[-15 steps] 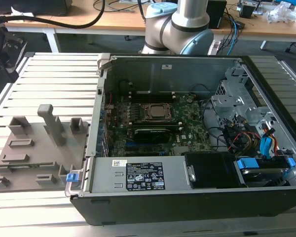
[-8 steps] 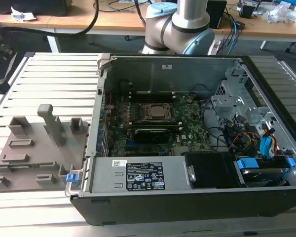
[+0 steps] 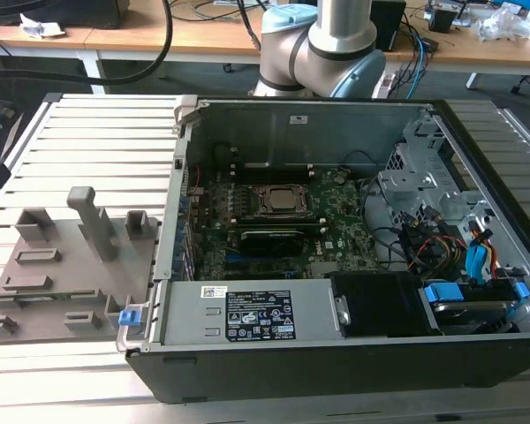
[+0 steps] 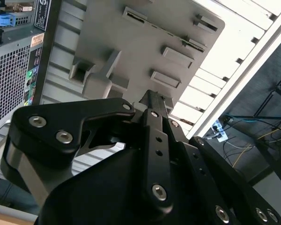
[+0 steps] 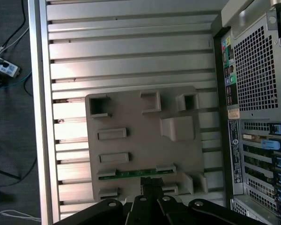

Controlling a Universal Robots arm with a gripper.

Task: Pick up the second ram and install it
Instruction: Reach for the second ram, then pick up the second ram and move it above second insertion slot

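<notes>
Ribbed aluminium slats make up the table (image 3: 88,124), with cluttered wooden benches behind it. An open computer case (image 3: 336,371) lies on its side toward the table's edge on the exterior view's right. A grey holder plate (image 3: 71,274) sits beside it, toward the edge on the exterior view's left.

The second ram (image 5: 131,174) lies in a long slot of that plate, along the plate's edge farthest from its three square pockets, with its green top showing. The gripper (image 5: 150,183) hangs over that same edge, its tip near the stick's middle in the first wrist view, though I cannot judge how high above it is. It is clenched shut, and I make out nothing carried in it.

My worry from here is a crooked approach. A gripper coming down off the stick's centre line could tip it in the slot or wedge it against the plate's walls. A pinch on the chips rather than the board could let it slip. Inside the case, the motherboard (image 3: 336,230) is crowded around the CPU socket (image 3: 281,201), and loose cables (image 3: 433,243) lie close by. A tilted stick could snag there or miss its seat.

A black-and-white label (image 3: 256,314) sits on the case's near rail, and a coloured sticker strip (image 5: 229,61) runs down its rear panel. I cannot read the writing on either from where I stand.
</notes>
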